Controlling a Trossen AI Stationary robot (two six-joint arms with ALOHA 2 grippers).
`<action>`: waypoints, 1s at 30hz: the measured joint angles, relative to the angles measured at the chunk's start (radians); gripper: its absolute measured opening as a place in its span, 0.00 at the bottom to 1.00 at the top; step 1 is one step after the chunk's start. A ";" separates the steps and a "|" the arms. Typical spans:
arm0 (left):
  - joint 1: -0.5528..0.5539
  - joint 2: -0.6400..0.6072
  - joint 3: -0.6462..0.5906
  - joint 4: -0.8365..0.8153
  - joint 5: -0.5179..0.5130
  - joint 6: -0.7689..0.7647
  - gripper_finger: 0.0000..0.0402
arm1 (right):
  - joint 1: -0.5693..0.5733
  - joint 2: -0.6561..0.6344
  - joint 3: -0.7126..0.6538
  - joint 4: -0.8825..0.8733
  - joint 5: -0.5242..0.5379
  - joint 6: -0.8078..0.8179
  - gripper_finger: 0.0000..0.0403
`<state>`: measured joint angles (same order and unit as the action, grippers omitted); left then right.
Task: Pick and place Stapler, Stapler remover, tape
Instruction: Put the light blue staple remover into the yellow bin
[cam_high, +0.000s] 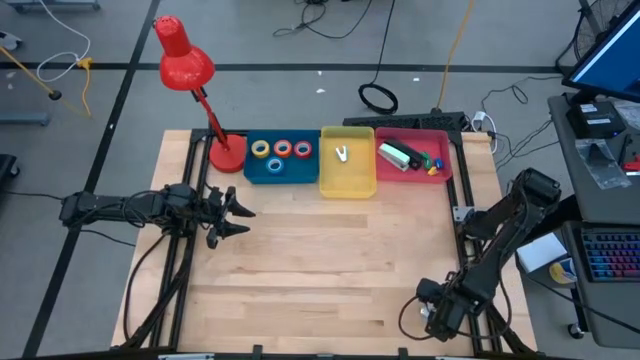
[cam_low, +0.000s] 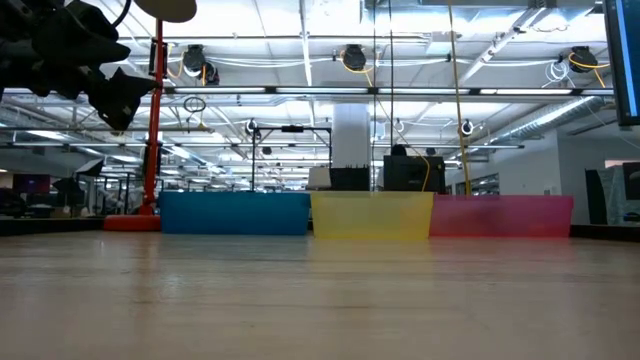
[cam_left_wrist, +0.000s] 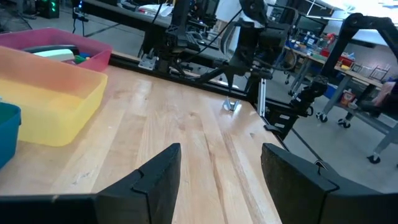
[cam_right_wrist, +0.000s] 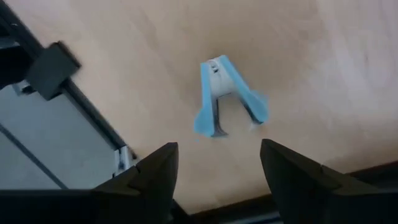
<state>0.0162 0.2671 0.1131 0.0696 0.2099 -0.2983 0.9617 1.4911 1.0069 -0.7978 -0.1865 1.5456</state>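
A light-blue stapler remover (cam_right_wrist: 222, 99) lies on the wooden table near its right front corner, also seen small in the left wrist view (cam_left_wrist: 231, 106). My right gripper (cam_right_wrist: 217, 152) hangs above it, pointing steeply down, fingers open and clear of it. My left gripper (cam_high: 240, 215) waits open at the table's left, pointing level. Several tape rolls (cam_high: 282, 152) lie in the blue bin (cam_high: 250, 170). The stapler (cam_high: 397, 153) lies in the red bin (cam_high: 445, 172). A small pale object (cam_high: 342, 154) lies in the yellow bin (cam_high: 347, 185).
The three bins stand in a row along the table's far edge, with a red desk lamp (cam_high: 185, 65) at their left. The table's black frame rail (cam_right_wrist: 93, 118) runs close beside the stapler remover. Bare wood (cam_high: 320, 260) fills the middle of the table.
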 joint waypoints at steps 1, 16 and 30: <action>0.000 0.000 0.000 0.000 0.000 -0.001 0.56 | -0.001 0.000 -0.014 0.011 0.000 -0.001 0.56; 0.000 0.000 0.000 -0.022 0.000 -0.037 0.56 | -0.041 0.000 -0.146 0.098 0.001 -0.022 0.55; 0.000 0.000 0.000 -0.022 -0.001 -0.048 0.56 | -0.040 -0.002 -0.235 0.207 0.001 0.012 0.40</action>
<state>0.0162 0.2669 0.1131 0.0479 0.2089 -0.3461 0.9215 1.4887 0.7715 -0.5907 -0.1852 1.5576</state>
